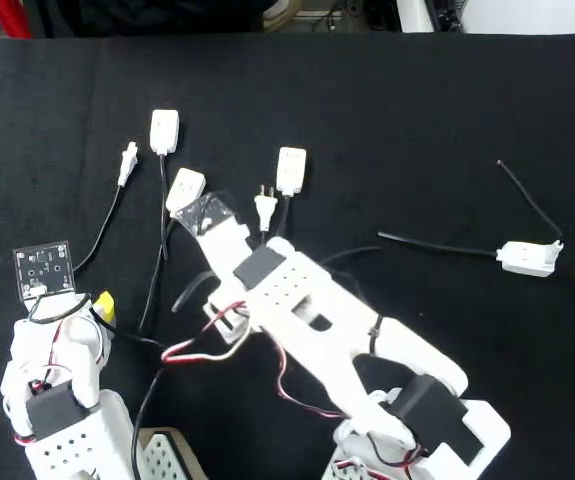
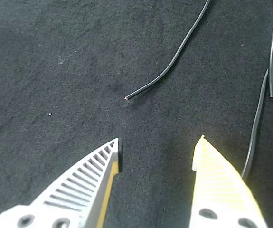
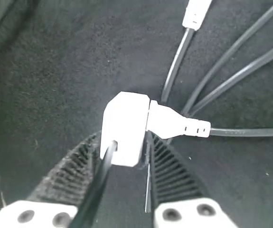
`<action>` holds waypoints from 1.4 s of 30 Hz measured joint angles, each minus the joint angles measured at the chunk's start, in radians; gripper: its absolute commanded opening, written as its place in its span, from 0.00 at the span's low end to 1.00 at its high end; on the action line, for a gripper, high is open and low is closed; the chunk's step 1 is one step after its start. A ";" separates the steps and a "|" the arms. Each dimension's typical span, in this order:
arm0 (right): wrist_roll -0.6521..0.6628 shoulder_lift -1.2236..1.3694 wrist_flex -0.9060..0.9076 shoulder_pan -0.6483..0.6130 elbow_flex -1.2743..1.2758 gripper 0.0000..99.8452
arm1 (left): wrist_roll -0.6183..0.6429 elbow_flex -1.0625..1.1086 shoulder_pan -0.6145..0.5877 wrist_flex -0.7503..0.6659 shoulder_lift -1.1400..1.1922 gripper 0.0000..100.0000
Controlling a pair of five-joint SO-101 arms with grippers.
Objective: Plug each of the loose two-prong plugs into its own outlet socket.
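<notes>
Bracing the socket (image 3: 124, 118) is looking like the heart of this step. A plug (image 3: 174, 124) is lying against its face, body in line with it, and I am judging the mating as either just made or nearly so; whether the prongs are fully in is not showing. Doing it well is meaning a firm, level pinch on the socket's side faces, no twisting, and any push running straight along the plug's axis so the prongs are not bending. The plug's cable (image 3: 250, 132) is running off sideways, so dragging the socket could be tugging the pair apart. In the high view the socket is sitting left of centre on the black table (image 1: 417, 120). A loose plug (image 1: 264, 205) is lying just beside a free socket (image 1: 291, 168) nearby, likely the next pairing.

The right gripper (image 3: 124, 142) is clamping the socket's lead, its fingers narrowed to the lead's width and pressing on both sides. The socket's own lead (image 3: 98, 180) is trailing back between them. The left gripper (image 2: 159, 142) is hanging part open over bare cloth, gripping nothing, with a cut wire end (image 2: 127, 98) lying ahead of its tips, not touching.
</notes>
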 measured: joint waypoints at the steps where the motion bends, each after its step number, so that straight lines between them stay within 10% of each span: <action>1: 0.000 0.000 0.017 0.005 -0.018 0.01 | 0.000 0.000 0.000 0.000 0.000 0.25; 9: 0.080 -0.167 0.199 0.095 -0.187 0.01 | 0.000 0.000 0.000 0.000 0.000 0.25; 19: 0.321 -0.279 0.411 0.539 -0.367 0.01 | 0.000 0.000 0.000 0.000 0.000 0.25; 29: 0.684 -0.284 0.387 1.089 -0.428 0.01 | 0.000 0.000 0.000 0.000 0.000 0.25; 42: 0.865 -0.285 0.081 1.300 -0.140 0.02 | 0.000 0.000 0.020 0.000 0.000 0.25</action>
